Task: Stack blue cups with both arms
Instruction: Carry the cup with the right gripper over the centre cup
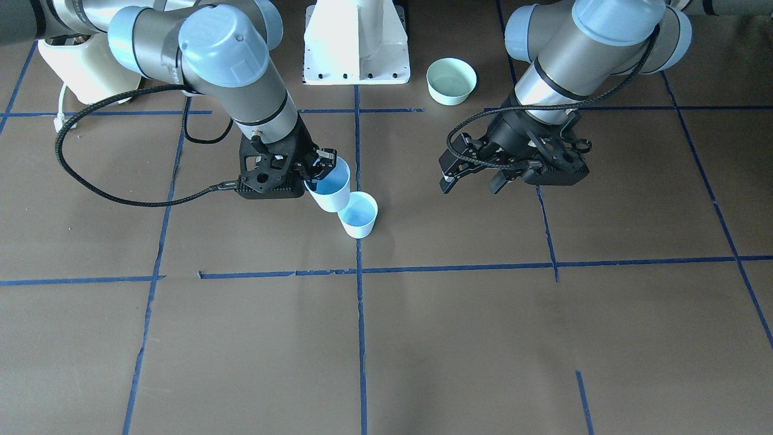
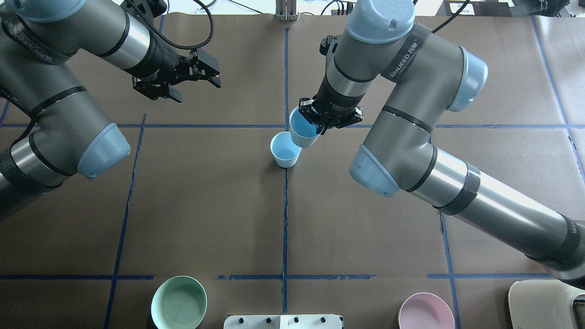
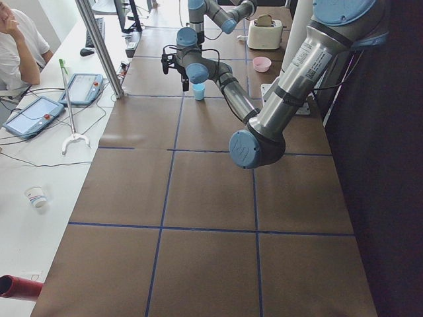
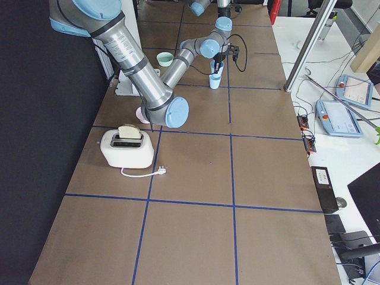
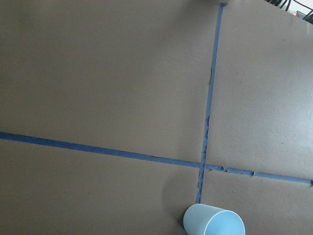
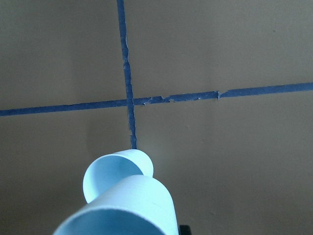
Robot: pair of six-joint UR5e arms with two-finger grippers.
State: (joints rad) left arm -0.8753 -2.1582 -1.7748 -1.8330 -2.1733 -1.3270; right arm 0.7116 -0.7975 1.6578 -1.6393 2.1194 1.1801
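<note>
Right jaws grip tilted blue cup (image 2: 302,135) beside empty standing cup (image 2: 285,151).

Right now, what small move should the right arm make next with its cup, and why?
Probably shift the held cup over the standing cup and straighten it: the right gripper holds it tilted, offset from that cup's mouth.

standing cup (image 2: 285,150) — pale blue tapered tumbler, upright, mouth up, just beside the tape crossing (image 2: 285,126) | held cup (image 2: 300,133) — same kind, tilted, raised beside the crossing, rim pinched by right gripper (image 2: 313,121), base at standing cup's rim
</note>
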